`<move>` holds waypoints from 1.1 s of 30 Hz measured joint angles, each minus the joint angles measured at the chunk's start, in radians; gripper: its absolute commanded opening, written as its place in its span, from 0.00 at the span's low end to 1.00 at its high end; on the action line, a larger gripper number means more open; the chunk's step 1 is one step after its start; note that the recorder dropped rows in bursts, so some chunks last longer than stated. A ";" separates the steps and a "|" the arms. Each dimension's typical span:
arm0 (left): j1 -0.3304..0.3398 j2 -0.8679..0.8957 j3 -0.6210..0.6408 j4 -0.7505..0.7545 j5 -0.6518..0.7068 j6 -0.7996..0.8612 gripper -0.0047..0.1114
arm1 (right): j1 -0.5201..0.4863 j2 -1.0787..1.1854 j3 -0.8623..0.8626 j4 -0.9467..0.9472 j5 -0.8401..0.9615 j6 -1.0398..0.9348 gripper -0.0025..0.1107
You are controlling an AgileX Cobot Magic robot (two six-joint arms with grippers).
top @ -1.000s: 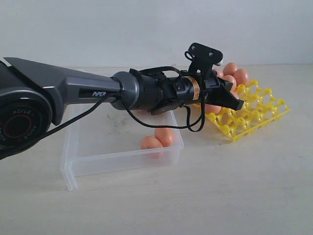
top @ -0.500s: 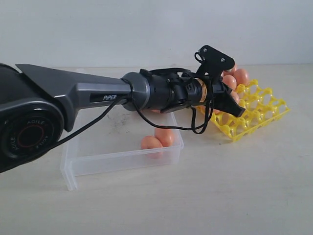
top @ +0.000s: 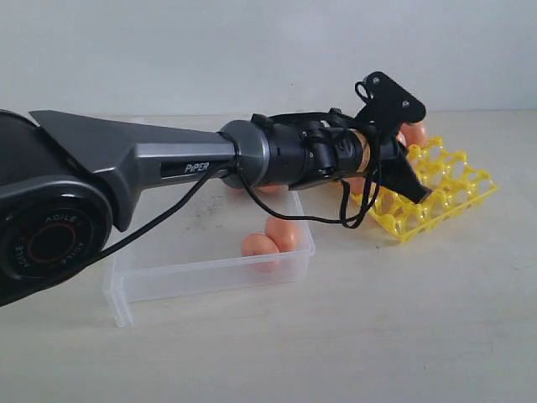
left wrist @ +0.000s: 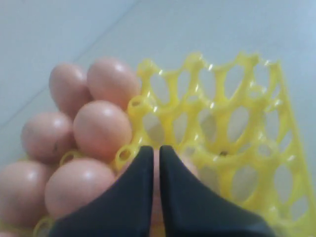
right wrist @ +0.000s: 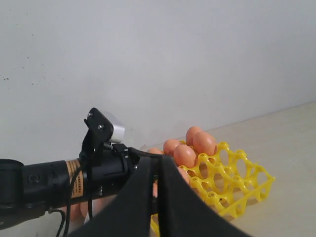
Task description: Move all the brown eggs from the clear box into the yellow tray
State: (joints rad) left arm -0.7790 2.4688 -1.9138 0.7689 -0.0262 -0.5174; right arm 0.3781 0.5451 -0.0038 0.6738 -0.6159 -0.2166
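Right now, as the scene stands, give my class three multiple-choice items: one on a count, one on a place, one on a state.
1. How many brown eggs lie in the near corner of the clear box? A none B two C six
2. Where is the left hand? A inside the clear box B over the yellow tray C out of sight
3. How do the left hand's fingers stand? A shut together B spread wide C clamped on the box wall
Key: B, two sit side by side there; B, its tips reach over the tray; A, the left wrist view shows barely a slit between them.
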 measured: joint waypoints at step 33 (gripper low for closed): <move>-0.010 -0.064 -0.051 0.060 0.041 -0.066 0.07 | 0.000 0.000 0.000 0.000 0.000 0.000 0.02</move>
State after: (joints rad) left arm -0.7894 2.4052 -1.9644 0.8285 0.0151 -0.5838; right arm 0.3781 0.5451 -0.0038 0.6738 -0.6159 -0.2166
